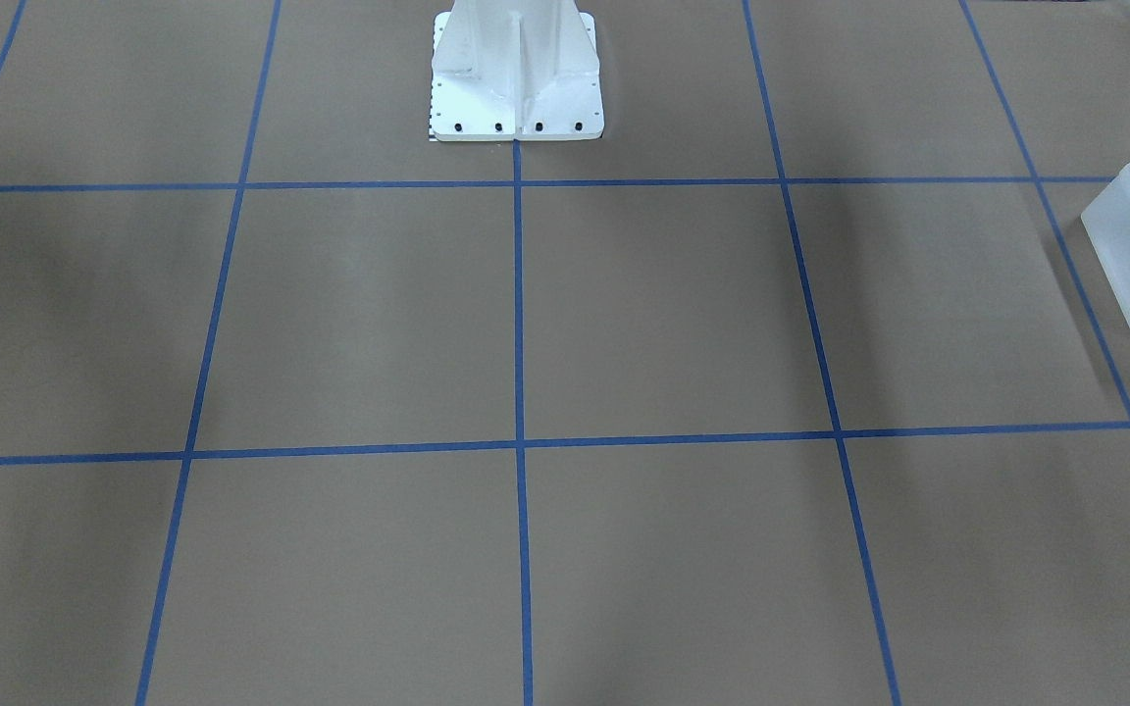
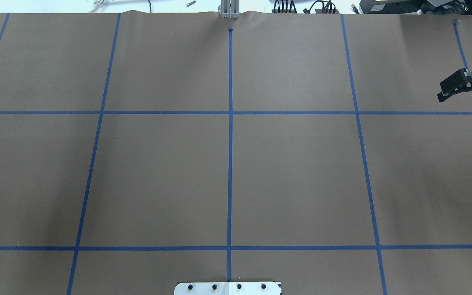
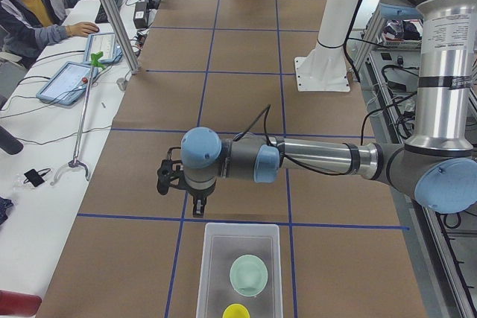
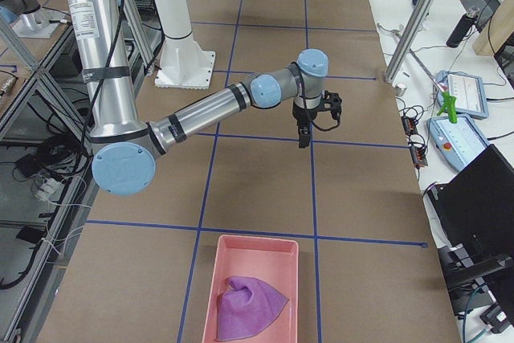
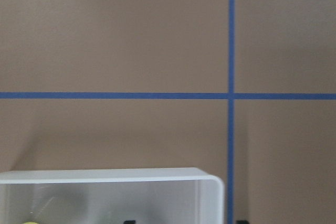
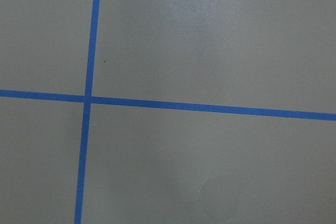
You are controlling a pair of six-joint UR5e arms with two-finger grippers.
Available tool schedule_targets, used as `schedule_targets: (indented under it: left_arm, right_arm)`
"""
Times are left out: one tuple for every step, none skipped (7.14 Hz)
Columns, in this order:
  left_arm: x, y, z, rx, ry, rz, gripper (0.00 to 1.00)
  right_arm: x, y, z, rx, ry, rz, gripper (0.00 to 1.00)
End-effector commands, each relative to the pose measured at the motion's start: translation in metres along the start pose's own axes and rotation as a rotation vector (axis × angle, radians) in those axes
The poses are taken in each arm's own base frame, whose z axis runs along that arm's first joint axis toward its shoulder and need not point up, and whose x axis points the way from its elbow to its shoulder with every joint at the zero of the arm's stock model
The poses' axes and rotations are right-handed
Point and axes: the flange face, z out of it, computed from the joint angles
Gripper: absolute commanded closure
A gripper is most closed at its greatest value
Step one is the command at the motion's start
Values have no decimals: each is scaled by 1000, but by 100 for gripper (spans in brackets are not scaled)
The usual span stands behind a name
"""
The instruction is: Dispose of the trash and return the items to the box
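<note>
Brown bench (image 1: 683, 314) fills most of every cam view, w/ blue tape lines (image 1: 518, 294) cutting it into big squares. Next biggest is the left arm (image 3: 320, 158): from the left-end cam it lies out flat over the bench, wrist bent so the left jaws point straight down. They hang over bare bench just beside the far short wall of the box (image 3: 206, 277), not touching it. In the left wrist cam two tiny dark tips (image 5: 241, 222) peek in at the bottom edge, wide apart w/ nothing btw them, so the left jaws are open & hold nothing. The right arm (image 4: 201, 114) reaches out the same way toward the other end. The right jaws point down over the bench near a tape cross, well apart from the pink tray (image 4: 210, 283). In the overhead cam their black fingers (image 2: 452, 86) show a gap w/ nothing in it: open, holding nothing. A white robot base (image 1: 516, 78) stands where the mid tape line ends. The box, frosted white, sits at the bench end on the robot's left. The pink tray sits at the end on the robot's right, w/ a purple cloth (image 4: 249, 304) crumpled inside. In the mid of the box lies the green bowl (image 3: 248, 275), open side up. The yellow cup (image 3: 236, 311) is in the box too, just beside the bowl, partly cut off by the view's edge.
</note>
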Motion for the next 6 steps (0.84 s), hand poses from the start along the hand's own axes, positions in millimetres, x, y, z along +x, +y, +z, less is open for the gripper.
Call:
schedule_targets:
  left_arm:
    - [69, 17, -15, 20, 20, 18, 25]
    - [84, 17, -15, 16, 24, 14, 25]
    - [97, 19, -16, 18, 25, 15, 24]
    - [105, 19, -12, 10, 21, 0, 20]
    - [116, 21, -8, 13, -5, 27, 9]
    - [119, 21, -9, 19, -6, 37, 4]
  right_arm:
    - [24, 18, 7, -17, 9, 17, 0]
    - [49, 29, 7, 2, 2, -8, 0]
    - [67, 40, 10, 13, 1, -10, 0]
    - [77, 44, 8, 18, -5, 6, 0]
    - [84, 48, 4, 12, -34, 11, 0]
    - [88, 49, 0, 17, -41, 5, 0]
